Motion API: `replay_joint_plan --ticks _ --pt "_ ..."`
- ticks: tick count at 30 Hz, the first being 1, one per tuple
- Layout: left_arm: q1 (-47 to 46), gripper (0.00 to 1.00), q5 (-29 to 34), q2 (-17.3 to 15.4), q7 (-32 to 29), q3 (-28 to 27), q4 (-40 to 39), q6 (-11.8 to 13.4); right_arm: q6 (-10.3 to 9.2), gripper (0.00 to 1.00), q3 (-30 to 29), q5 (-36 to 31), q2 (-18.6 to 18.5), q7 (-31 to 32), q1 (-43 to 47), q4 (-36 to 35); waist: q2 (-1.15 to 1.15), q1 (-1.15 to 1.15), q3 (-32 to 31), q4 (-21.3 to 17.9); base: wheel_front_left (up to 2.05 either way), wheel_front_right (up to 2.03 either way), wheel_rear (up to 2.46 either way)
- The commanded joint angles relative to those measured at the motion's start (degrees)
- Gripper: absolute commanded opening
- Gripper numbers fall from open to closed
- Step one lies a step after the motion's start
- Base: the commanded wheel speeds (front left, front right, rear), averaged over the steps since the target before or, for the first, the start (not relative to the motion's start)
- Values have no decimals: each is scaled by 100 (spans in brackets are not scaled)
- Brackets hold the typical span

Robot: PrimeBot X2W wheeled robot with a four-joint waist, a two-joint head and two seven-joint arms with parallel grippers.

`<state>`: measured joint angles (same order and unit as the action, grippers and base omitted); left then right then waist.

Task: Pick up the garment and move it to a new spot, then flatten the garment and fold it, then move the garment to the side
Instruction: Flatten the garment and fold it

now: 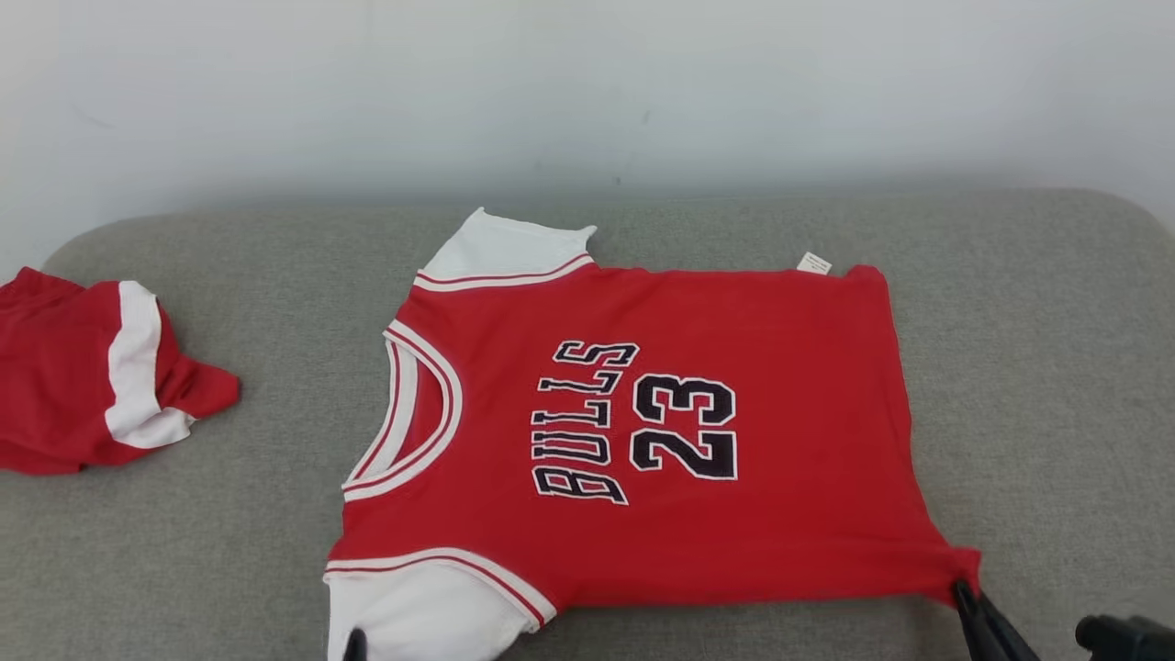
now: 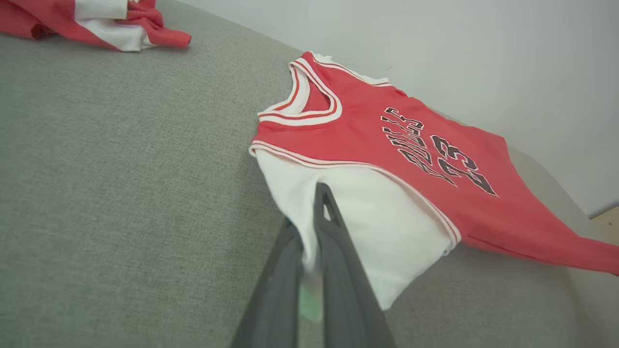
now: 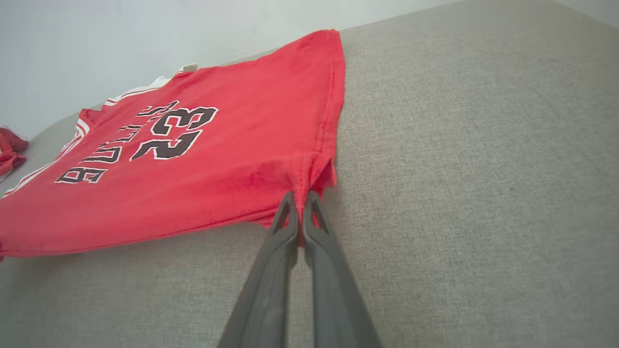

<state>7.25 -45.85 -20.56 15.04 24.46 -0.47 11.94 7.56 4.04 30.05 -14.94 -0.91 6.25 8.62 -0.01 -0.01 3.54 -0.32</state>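
Note:
The garment [image 1: 643, 431] is a red jersey with white sleeves and "BULLS 23" in black, spread flat on the grey cushion, collar to the left. My left gripper [image 2: 309, 217] is shut on the near white sleeve [image 2: 367, 217]; its tip peeks in at the head view's bottom edge [image 1: 354, 645]. My right gripper [image 3: 300, 203] is shut on the near hem corner [image 3: 314, 174], which it pulls into a small pinch; in the head view the right gripper [image 1: 966, 595] sits at the lower right.
A second red and white garment [image 1: 92, 376] lies crumpled at the cushion's far left. The grey cushion [image 1: 1037, 367] ends at a pale wall [image 1: 587, 92] behind. Its right side is bare fabric.

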Motion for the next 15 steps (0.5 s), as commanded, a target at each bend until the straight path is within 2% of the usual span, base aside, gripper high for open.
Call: replay_joint_plan --ticks 1,7,15 --pt "99 0 60 42 14 86 94 -86 -12 0 -107 -152 93 114 287 -150 1 1 -54 81 0 0 0" --pt "-62 0 175 99 16 182 290 -194 -12 0 -261 -285 319 274 580 -419 1 1 -67 84 0 0 0" --pt "-984 0 622 83 -113 496 695 -464 -12 0 -309 -390 382 370 216 -490 1 1 -28 -29 0 0 0"
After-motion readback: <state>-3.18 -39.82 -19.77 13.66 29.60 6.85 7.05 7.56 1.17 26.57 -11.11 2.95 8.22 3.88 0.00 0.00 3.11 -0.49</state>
